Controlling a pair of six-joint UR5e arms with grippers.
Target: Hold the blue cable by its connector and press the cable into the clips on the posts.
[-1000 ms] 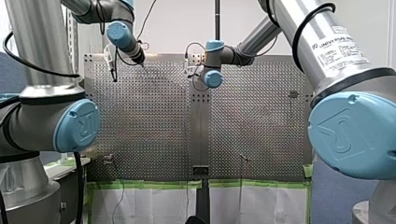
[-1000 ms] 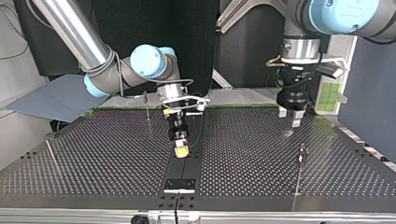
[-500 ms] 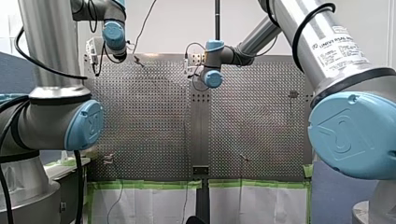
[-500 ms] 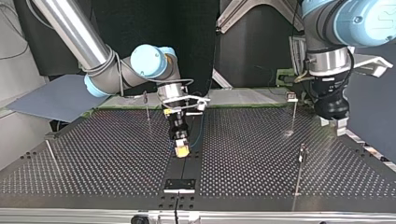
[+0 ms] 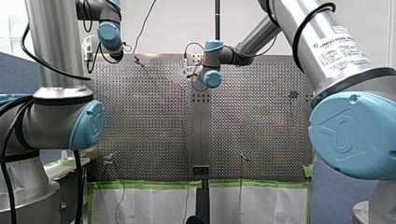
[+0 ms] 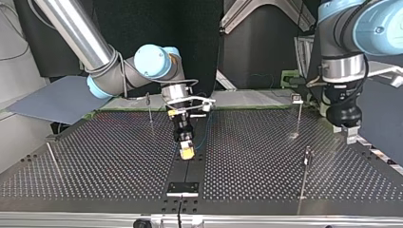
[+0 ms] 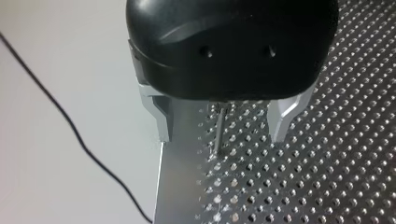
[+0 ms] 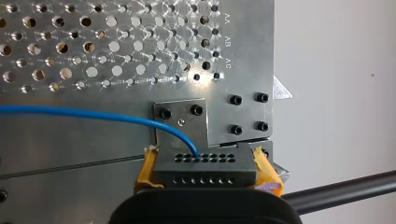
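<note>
The dark, blocky connector (image 8: pixel 205 170), rows of holes in its face, is clamped by my yellow-padded right fingers (image 8: pixel 145 171), low over the middle of the perforated metal counter (image 6: pixel 95 156). Its thin blue cable (image 8: pixel 93 113) trails across the counter. My left fingers (image 7: pixel 159 116), bare metal, hang spread and empty at the counter's edge.

Perforated metal table (image 6: pixel 109 161); thin posts (image 6: pixel 307 156) upright; small plate (image 6: pixel 183 188) lying flat.

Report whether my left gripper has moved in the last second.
Yes. In the top view, my left gripper has moved toward the view's right, away from the thin post it was at, out to the table edge.
</note>
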